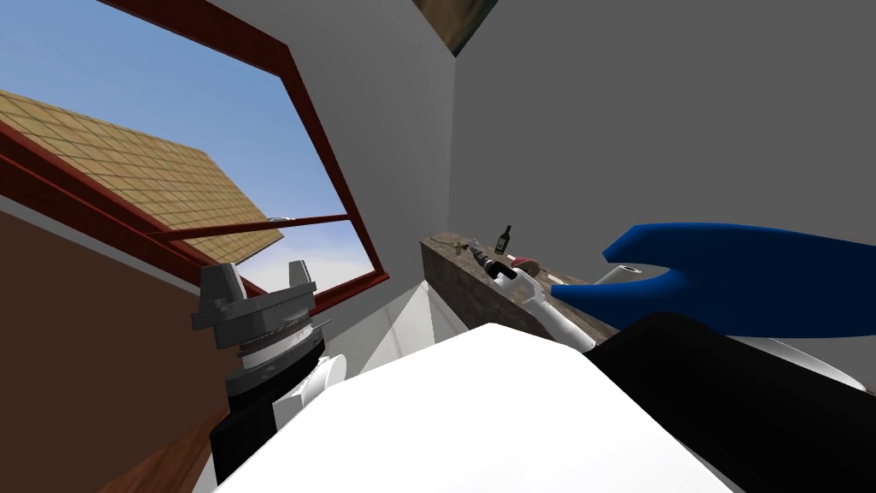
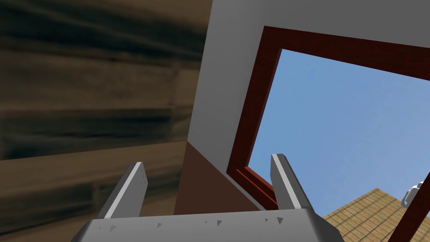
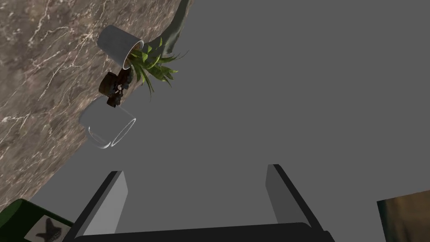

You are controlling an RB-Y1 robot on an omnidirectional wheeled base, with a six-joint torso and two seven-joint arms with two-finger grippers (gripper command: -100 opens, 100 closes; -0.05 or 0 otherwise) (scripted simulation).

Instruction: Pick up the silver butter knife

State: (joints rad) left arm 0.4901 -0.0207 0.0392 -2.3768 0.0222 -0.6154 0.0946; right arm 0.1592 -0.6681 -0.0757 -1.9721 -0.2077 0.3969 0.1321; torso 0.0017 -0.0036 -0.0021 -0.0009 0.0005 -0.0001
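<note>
1. Right gripper (image 3: 195, 170): the two fingers are spread wide and nothing is held between them. In the head view the right arm is extended forward, over a brown marbled counter (image 3: 42, 84).

2. Items counted beyond the right gripper, nearest first:
- One dark green object with a pale label (image 3: 25, 218), close beside one finger. Its kind cannot be told from the wrist view.
- One clear glass (image 3: 107, 126).
- One small dark brown object (image 3: 111, 86), just beside the glass.
- One grey pot with a green plant (image 3: 119, 44), just beside the brown object.

The glass, the brown object and the pot are set in a row near the counter's edge, where a grey wall (image 3: 294, 84) is met.

3. Further items counted on the counter in the head view: one dark bottle (image 1: 506, 240), upright, and one red round item (image 1: 522, 261) near it.

4. Butter knife: its place on the counter cannot be told. Its long axis, its heading and its finish therefore cannot be read either.

5. Left gripper (image 2: 208, 160): it is raised at the near left, beside a window. Its two fingers are apart and nothing is gripped.

6. One large blue shape (image 1: 727, 278) is seen at the right of the head view.
</note>
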